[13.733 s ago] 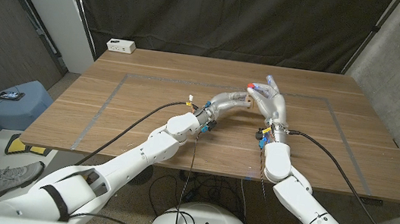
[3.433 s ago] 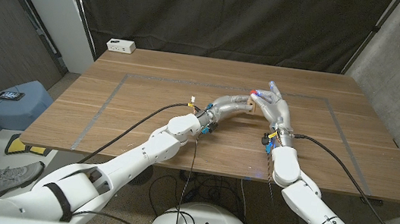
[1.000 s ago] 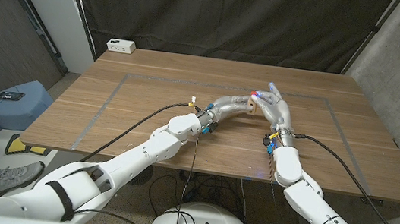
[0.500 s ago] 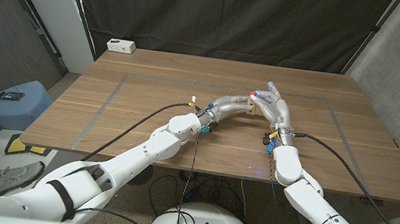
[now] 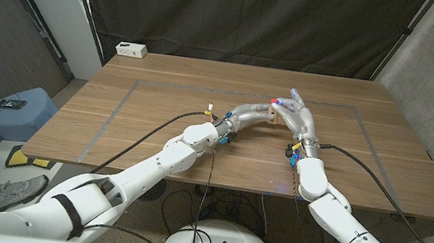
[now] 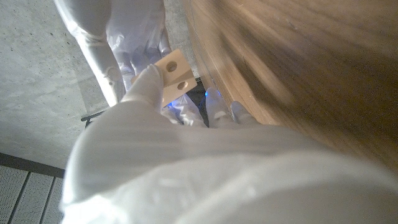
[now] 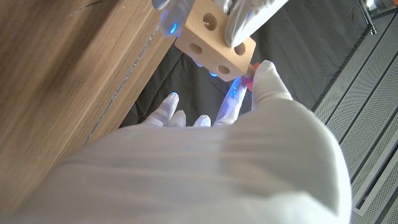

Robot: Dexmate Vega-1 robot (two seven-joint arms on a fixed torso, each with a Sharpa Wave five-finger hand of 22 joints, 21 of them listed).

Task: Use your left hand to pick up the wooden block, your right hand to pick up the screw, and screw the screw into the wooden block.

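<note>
Left hand (image 5: 253,113) is gripping the wooden block (image 7: 214,45) above the middle of the worktop (image 5: 118,118), holed faces exposed. Right hand (image 5: 296,113) is meeting the block from the side, pinching the red-headed screw (image 7: 249,73) against it with thumb and a finger, other fingers spread. Screw shaft is mostly hidden, so depth is unclear. Step in hand is probably driving it in: keeping the block steady, screw square to the hole, twisting in small turns without losing the pinch.
</note>
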